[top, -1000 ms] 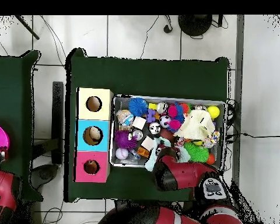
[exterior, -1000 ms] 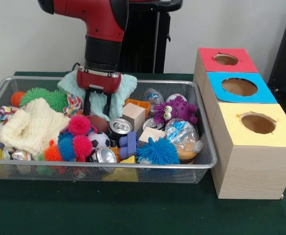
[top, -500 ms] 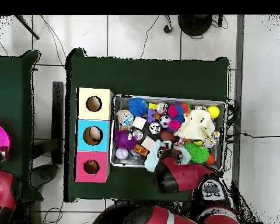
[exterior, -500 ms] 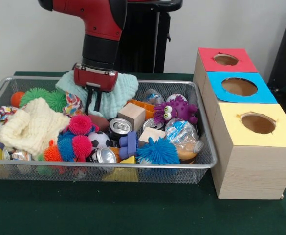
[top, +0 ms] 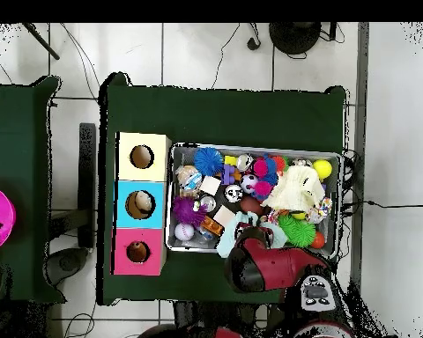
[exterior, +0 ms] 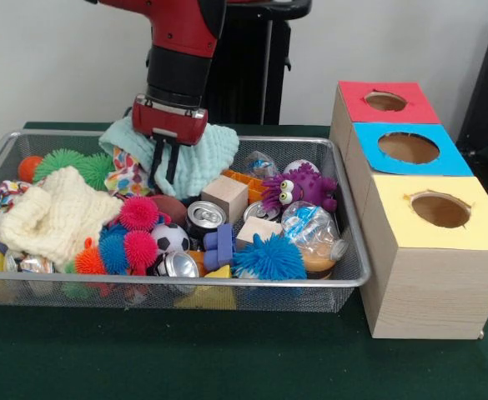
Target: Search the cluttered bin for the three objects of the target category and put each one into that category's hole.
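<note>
Mint cloth (exterior: 195,154) — pinched in gripper (exterior: 167,167); above wire bin (exterior: 344,208)

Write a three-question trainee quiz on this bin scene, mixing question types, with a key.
1. True or false: the gripper hangs over the mint cloth.
2. Which box lies nearest the front camera: A red, B blue, C yellow?
3. Fill in: the purple monster toy lies inside the wire ____.

Key: 1 true. 2 C, the yellow box; blue box and red box sit behind it. 3 bin.
</note>
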`<state>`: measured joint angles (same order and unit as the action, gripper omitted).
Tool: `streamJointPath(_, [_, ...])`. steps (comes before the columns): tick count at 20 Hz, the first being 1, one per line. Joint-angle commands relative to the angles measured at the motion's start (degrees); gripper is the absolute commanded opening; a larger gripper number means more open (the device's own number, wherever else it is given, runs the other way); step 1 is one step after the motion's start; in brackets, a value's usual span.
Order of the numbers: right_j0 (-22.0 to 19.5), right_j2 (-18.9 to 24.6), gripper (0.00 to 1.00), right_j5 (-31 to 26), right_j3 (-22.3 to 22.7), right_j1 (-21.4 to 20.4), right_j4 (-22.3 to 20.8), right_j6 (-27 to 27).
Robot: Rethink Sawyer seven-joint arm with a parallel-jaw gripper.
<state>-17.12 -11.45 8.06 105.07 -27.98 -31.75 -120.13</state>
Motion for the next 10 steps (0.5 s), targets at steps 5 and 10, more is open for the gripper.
streamJointPath(5, [0.4,10.9,0.00,-11.0,3.3,-6.4,8.0,-7.7])
streamJointPath(10, [2.7,10.3,0.00,-13.6,5.2,-8.7,12.1,-9.1])
